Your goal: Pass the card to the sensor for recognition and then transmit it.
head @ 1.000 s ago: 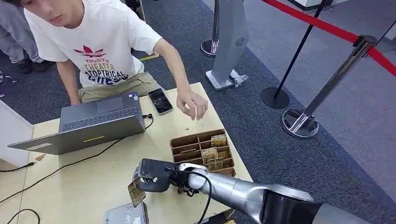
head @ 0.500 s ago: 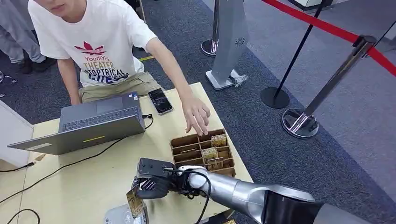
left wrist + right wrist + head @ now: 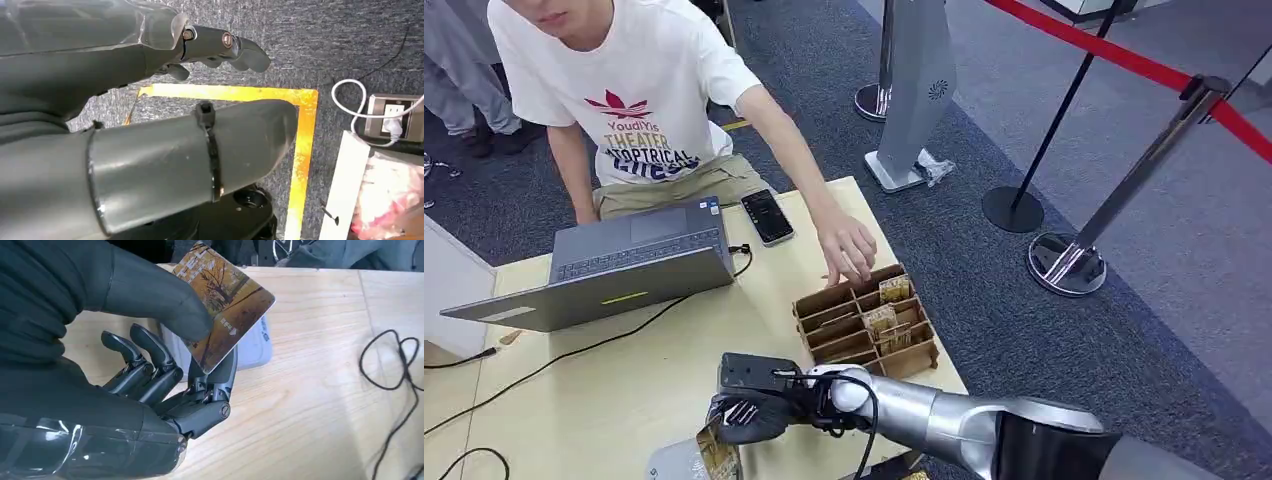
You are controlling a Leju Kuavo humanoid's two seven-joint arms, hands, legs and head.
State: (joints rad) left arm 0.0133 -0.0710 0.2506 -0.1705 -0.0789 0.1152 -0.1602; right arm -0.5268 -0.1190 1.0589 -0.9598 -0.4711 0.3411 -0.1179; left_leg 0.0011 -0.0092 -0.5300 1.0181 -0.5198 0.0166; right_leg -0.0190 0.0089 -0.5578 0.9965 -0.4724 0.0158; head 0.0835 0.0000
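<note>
My right hand (image 3: 749, 405) (image 3: 165, 365) pinches a brown and gold card (image 3: 717, 453) (image 3: 225, 305) between its thumb and a finger. It holds the card just over the grey sensor pad (image 3: 686, 462) (image 3: 255, 347) at the near edge of the wooden table (image 3: 624, 370). In the right wrist view the card hides part of the pad. My left hand (image 3: 220, 47) hangs over the carpet floor with its fingers loosely curled and nothing in them.
A person's hand (image 3: 846, 247) rests on the far rim of the cardboard card box (image 3: 869, 322), which holds several cards. A laptop (image 3: 609, 262), a phone (image 3: 767, 216) and cables (image 3: 574, 350) lie farther back. Stanchions (image 3: 1074, 255) stand to the right of the table.
My right hand has lowered the card toward me, to just over the sensor pad. The person's hand reached the card box and turned it slightly.
</note>
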